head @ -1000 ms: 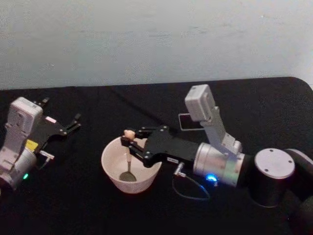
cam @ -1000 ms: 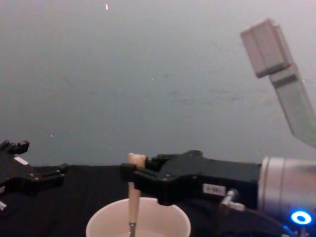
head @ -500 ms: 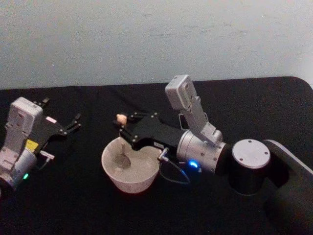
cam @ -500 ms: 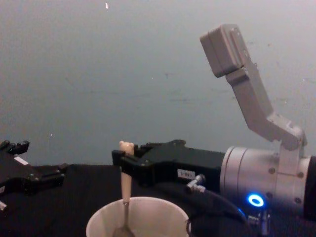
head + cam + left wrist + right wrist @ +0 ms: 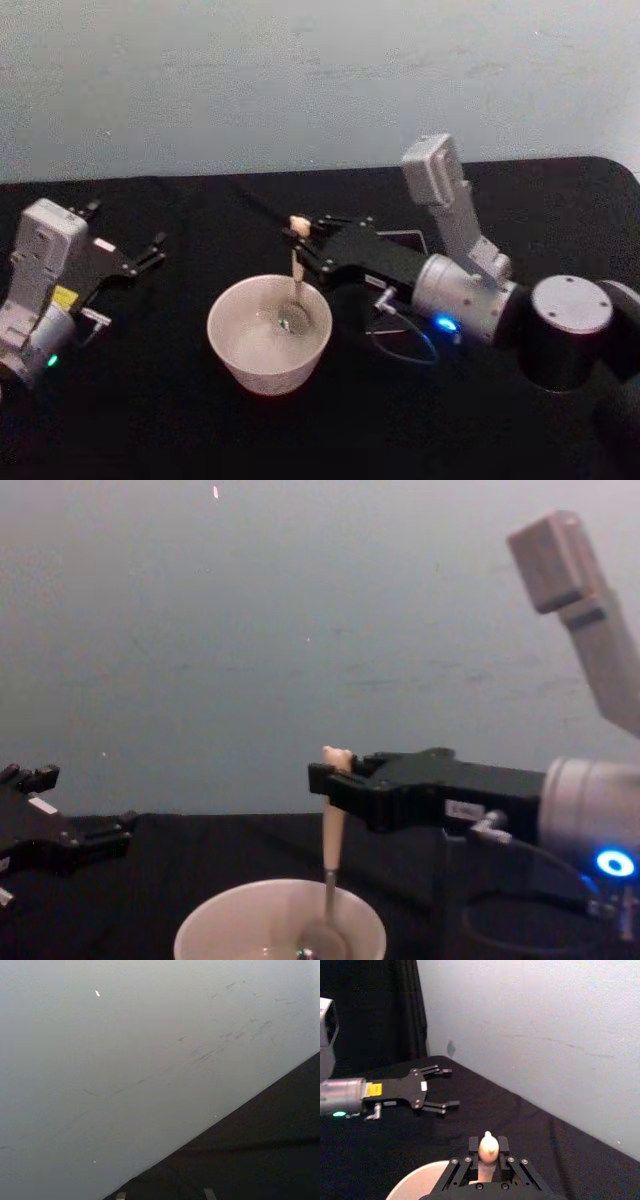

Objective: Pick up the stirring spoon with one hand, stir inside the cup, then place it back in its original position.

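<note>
Stirring spoon: upright, bowl end down inside the cup, close to its far right rim; pick-up done and stirring apparently under way; lifting out and setting back in place yet to do. Nearest, cup on the black surface, bare cloth all round, wide inner room for circling but little margin at the rim beside the stem; just beyond, right gripper, fingers clamped on the beige handle under the bear head; well apart to the left, left gripper parked, fingers spread.
</note>
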You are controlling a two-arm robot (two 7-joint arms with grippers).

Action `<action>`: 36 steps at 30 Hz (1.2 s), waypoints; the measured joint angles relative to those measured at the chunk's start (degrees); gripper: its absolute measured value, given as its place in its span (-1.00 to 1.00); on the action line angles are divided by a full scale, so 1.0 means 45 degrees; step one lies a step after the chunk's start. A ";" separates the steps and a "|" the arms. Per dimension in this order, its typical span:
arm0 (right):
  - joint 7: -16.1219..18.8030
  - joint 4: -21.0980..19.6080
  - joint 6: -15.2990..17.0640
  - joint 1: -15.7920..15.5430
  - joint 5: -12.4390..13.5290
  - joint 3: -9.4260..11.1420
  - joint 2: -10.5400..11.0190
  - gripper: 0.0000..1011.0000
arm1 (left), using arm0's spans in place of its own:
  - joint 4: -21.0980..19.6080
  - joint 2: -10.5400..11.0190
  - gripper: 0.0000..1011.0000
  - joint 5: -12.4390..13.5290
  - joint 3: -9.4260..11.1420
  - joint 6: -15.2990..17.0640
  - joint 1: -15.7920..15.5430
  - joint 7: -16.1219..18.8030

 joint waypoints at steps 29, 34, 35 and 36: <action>0.0639 -0.0954 0.0236 -0.0346 0.0426 -0.1154 0.0538 -0.55 | -0.0001 0.0000 0.98 0.0000 0.0000 0.0000 0.0000 0.0000; 0.0406 -0.0221 0.0102 0.0152 0.0157 -0.1300 -0.0046 -0.55 | 0.0000 0.0000 0.98 0.0000 0.0000 0.0000 0.0000 0.0001; 0.0406 -0.0221 0.0102 0.0152 0.0157 -0.1300 -0.0046 -0.55 | 0.0000 0.0000 0.98 0.0000 0.0000 0.0000 0.0001 0.0000; 0.0334 0.0016 0.0065 0.0305 0.0083 -0.1308 -0.0220 -0.55 | 0.0000 0.0000 0.98 0.0000 0.0000 0.0000 0.0000 0.0000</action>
